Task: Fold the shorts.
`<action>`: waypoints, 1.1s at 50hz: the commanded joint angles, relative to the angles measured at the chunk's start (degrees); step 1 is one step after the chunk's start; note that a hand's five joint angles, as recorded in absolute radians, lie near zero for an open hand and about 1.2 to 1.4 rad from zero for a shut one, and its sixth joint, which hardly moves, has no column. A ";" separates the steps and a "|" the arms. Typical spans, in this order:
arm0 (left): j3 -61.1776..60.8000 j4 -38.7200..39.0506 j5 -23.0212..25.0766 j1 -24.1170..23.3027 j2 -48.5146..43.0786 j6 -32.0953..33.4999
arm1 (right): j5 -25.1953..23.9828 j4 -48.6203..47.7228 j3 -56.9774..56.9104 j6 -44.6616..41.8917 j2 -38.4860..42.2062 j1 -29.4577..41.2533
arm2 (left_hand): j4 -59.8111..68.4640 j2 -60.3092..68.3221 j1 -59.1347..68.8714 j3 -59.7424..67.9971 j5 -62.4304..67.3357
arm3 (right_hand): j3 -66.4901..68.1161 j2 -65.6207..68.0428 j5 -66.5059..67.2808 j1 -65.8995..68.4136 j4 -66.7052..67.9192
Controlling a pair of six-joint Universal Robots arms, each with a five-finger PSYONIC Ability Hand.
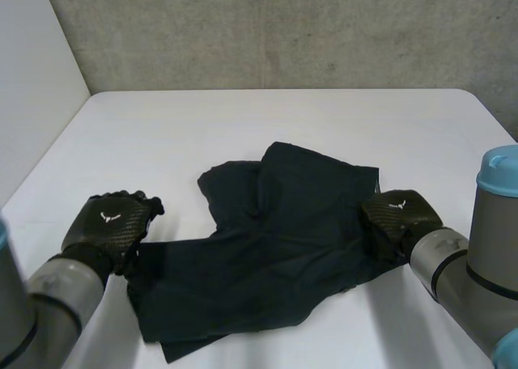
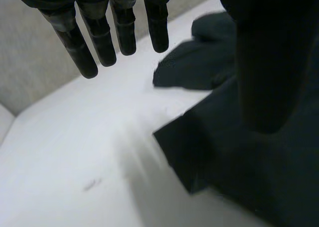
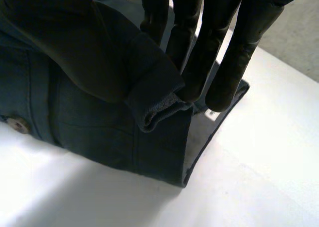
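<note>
On the white table (image 1: pixel 243 126), dark shorts (image 1: pixel 267 248) lie crumpled and partly doubled over, close to the near edge and between the two arms.

Left robot hand (image 1: pixel 109 223): positioned at the left end of the shorts, just beside the near left corner of the cloth. In its wrist view the fingers (image 2: pixel 99 43) are straight and spread, hanging over bare table. The thumb (image 2: pixel 269 67) stands apart from them, above the cloth. The hand is open and holds nothing. A small white emblem (image 1: pixel 109 218) marks the back of the hand; no lettering can be read on it.

Right robot hand (image 1: pixel 398 215): positioned on the right edge of the shorts. In its wrist view the fingers (image 3: pixel 219 57) press a rolled fold of the cloth against the thumb, so the hand is closed on the shorts in a pinch. The back of this hand bears a matching white mark (image 1: pixel 396 205).

Details on the cloth, right wrist view: a pale button (image 3: pixel 19 125) sits on the fabric close to the table surface. A small white tag (image 3: pixel 212 112) shows at the fingertips, inside the cloth edge; its print is too small to read.
</note>
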 commanded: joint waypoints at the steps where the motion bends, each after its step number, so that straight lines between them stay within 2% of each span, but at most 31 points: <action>1: -6.98 0.09 0.43 -4.43 9.25 -0.12 | 1.07 -1.95 -1.42 -0.01 0.08 -0.08 | 3.80 3.77 2.56 3.26 4.38 | 11.31 12.54 15.97 27.38 11.74; 6: -9.27 0.09 0.61 -5.58 7.85 -0.12 | 1.51 -2.04 -1.86 -0.01 1.04 -0.08 | 15.73 15.69 14.48 15.19 16.30 | 11.31 12.54 15.97 27.38 11.74; 14: -9.71 -1.83 0.78 -6.02 2.57 -0.20 | 2.57 -2.83 -3.36 0.69 2.98 -0.08 | 17.60 17.57 16.36 17.06 18.18 | 11.31 12.54 15.97 27.38 11.74; 17: -9.62 -2.63 1.14 -6.28 2.48 -0.29 | 3.53 -2.83 -4.49 2.09 4.38 0.01 | 16.43 16.40 15.19 15.89 17.01 | 11.31 12.54 15.97 27.38 11.74; 21: -8.83 -3.95 1.23 -6.55 2.22 -1.52 | 3.89 -2.83 -5.03 2.62 5.79 0.36 | 7.86 7.83 6.62 7.32 8.44 | 11.31 12.54 15.97 27.38 11.74; 25: -7.43 -5.70 1.31 -6.81 1.43 -5.37 | 3.80 -2.83 -5.20 2.53 6.05 0.45 | 3.16 3.13 1.92 2.62 3.74 | 11.31 12.54 15.97 27.38 11.74; 34: -3.91 -8.87 1.31 -11.55 -1.29 -13.03 | 3.80 -2.83 -5.29 2.62 6.32 0.45 | 2.46 2.43 1.22 1.92 3.04 | 11.31 12.54 15.97 27.38 11.74; 47: 0.22 -10.19 0.52 -15.42 -7.27 -16.29 | 3.71 -2.92 -5.20 2.71 6.32 0.54 | 2.46 2.43 1.22 1.92 3.04 | 11.31 12.54 15.97 27.38 11.74; 52: 1.89 -9.93 -2.02 -15.69 -12.01 -16.73 | 3.71 -3.00 -5.12 2.89 6.41 0.45 | 3.64 3.61 2.39 3.10 4.22 | 11.31 12.54 15.97 27.38 11.74; 55: 3.56 -8.88 -5.10 -15.77 -16.14 -16.90 | 3.71 -3.00 -5.12 3.15 6.32 0.45 | 11.84 11.81 10.60 11.30 12.42 | 11.31 12.54 15.97 27.38 11.74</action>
